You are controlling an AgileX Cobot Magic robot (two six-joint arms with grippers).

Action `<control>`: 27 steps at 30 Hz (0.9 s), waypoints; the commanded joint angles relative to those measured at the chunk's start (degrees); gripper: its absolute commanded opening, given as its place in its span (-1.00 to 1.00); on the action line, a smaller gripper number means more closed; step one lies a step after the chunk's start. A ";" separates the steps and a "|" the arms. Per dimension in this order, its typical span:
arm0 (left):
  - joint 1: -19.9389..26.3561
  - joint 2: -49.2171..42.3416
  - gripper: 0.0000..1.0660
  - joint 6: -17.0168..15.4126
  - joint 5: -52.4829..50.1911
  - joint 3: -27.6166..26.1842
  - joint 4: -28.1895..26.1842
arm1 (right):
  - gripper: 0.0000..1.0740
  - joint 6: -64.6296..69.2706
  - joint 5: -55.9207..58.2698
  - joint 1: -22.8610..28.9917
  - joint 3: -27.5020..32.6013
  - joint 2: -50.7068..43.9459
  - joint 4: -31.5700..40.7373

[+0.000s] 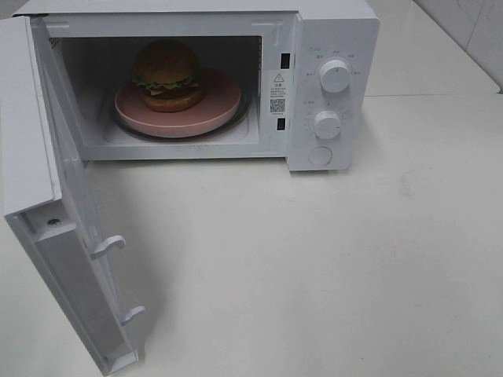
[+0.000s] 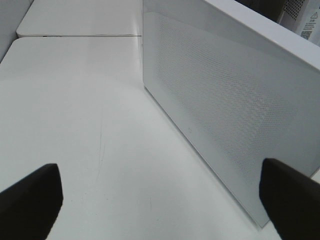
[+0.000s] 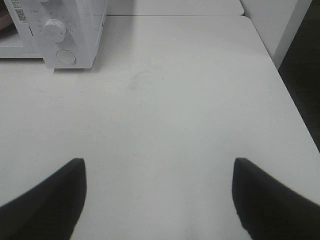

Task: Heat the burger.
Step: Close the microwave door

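Glossy golden-bunned round burger (image 1: 167,75): one, on one smooth pink round plate (image 1: 214,110) inside one boxy white microwave (image 1: 346,31).
Two round white dials (image 1: 335,76); left gripper (image 2: 160,169) and right gripper (image 3: 159,162) both gape, empty.

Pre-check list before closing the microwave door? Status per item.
1. Round golden-bun burger inside the white microwave: ok, it sits on the pink round plate.
2. Plate behind the front opening: ok.
3. White microwave door shut: not ok, it stands wide open.
4. Left gripper free: ok, open and empty, next to the door's outer face.
5. Right gripper free: ok, open and empty above the white table.
6. Two white knobs set: cannot tell, the markings are too small.
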 commanded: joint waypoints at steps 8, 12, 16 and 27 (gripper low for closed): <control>-0.23 -1.09 0.88 -0.11 -0.57 0.11 -0.52 | 0.42 -0.17 0.17 -0.34 0.06 -1.49 0.06; -0.23 -1.09 0.88 -0.11 -0.57 0.11 -0.52 | 0.42 -0.17 0.17 -0.34 0.06 -1.49 0.06; -0.23 -1.09 0.88 -0.11 -0.57 0.11 -0.52 | 0.42 -0.17 0.17 -0.34 0.06 -1.49 0.06; -0.23 -1.09 0.88 -0.11 -0.57 0.11 -0.52 | 0.42 -0.11 0.17 -0.34 0.06 -1.49 0.06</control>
